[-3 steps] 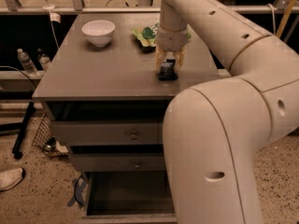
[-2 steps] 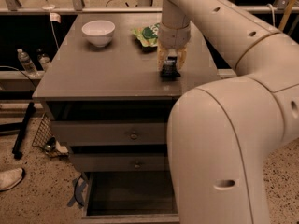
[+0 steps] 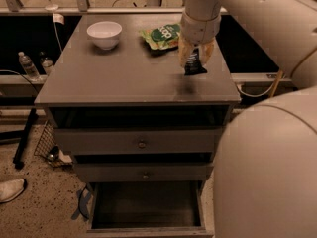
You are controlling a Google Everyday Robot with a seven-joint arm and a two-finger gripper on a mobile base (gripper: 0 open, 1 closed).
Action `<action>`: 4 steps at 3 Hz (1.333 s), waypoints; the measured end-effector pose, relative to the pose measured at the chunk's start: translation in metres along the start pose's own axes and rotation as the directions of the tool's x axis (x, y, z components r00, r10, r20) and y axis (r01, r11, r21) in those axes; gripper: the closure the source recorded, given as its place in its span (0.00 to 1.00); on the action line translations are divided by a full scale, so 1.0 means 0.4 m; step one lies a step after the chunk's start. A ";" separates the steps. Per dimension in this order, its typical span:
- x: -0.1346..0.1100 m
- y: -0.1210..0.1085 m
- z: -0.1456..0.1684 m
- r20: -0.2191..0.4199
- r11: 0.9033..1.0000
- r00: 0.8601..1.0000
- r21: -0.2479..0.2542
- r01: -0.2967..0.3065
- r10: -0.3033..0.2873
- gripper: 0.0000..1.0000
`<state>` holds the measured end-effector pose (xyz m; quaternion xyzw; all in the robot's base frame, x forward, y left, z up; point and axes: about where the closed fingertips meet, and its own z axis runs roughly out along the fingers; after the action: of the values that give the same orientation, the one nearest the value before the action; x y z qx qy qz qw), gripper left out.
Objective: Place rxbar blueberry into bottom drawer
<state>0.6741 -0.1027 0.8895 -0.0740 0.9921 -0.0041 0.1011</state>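
Gripper hanging over right side of cabinet top, fingers pinching rxbar blueberry, bar standing upright. Bottom drawer sitting pulled open way below. Green snack bag lying just beside gripper.

I see the arm come in from the upper right as a thick white link, and its wrist points straight down — a banded white cylinder, vertical. Below it the gripper hangs fingers-down just above the right side of the counter. Its two tan fingers are closed on the rxbar blueberry, which stands upright between them and looks clear of the surface. Another bulky white segment of the arm fills my lower right corner — the part nearest the camera.
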 end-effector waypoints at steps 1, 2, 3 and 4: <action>0.091 0.000 -0.030 0.009 0.993 0.993 -0.016 0.121 -0.121 1.00; 0.163 0.013 -0.034 0.005 0.980 0.982 -0.072 0.187 -0.187 1.00; 0.163 0.013 -0.034 0.005 0.980 0.982 -0.072 0.187 -0.187 1.00; 0.233 0.059 -0.045 0.006 0.951 0.953 -0.059 0.303 -0.303 1.00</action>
<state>0.5767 -0.0931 0.8877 -0.2281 0.9689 0.0095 0.0954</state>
